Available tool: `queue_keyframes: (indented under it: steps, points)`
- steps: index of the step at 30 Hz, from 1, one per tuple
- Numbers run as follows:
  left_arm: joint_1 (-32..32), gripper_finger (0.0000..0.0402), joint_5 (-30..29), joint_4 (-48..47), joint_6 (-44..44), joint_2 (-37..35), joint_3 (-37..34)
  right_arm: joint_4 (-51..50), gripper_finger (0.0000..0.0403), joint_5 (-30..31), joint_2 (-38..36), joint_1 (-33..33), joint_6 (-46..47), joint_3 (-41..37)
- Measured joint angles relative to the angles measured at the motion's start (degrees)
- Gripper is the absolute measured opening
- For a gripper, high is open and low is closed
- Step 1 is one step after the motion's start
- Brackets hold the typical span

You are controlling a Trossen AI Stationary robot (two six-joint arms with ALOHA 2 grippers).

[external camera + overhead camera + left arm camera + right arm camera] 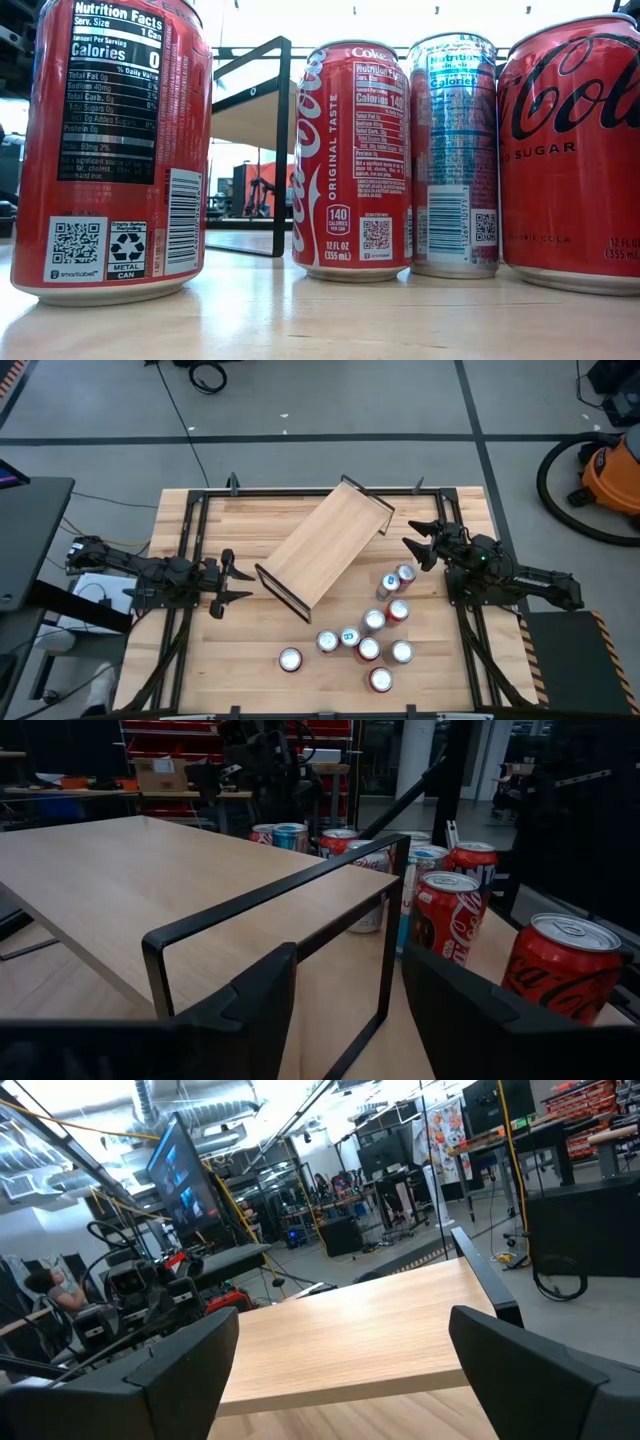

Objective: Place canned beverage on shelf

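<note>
The shelf (325, 545), a light-wood plank, lies slantwise at the table's middle and stands on a black frame at each short end (280, 140). Several beverage cans (370, 630), mostly red, stand upright on the table near and right of it; they fill the low view (350, 160). My left gripper (238, 582) is open at the table's left and points level at the shelf's near frame (300, 910), with cans (450, 910) beyond. My right gripper (415, 540) is open at the right, facing the shelf's plank (370, 1330). Neither holds anything.
Black metal rails (190, 550) run along the tabletop's left, right and far sides. An orange vacuum (610, 470) and cables lie on the floor beyond the right edge. The table's near left (230, 670) is bare wood. A person (50, 1290) sits far off in the room.
</note>
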Motion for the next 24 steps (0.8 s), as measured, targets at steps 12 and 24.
queue_keyframes:
  steps: [12, 24]
  points:
    - [0.0, 0.0194, 0.0, 0.0, 0.0, 0.0, 0.0, 0.0, 0.0373, 0.0, 0.0, 0.0, 0.0, 0.0]
    - [0.0, 0.0194, 0.0, 1.8, -20.3, 0.0, 0.0, 0.0, 0.0373, 0.0, 0.0, 0.0, 0.0, 0.0]
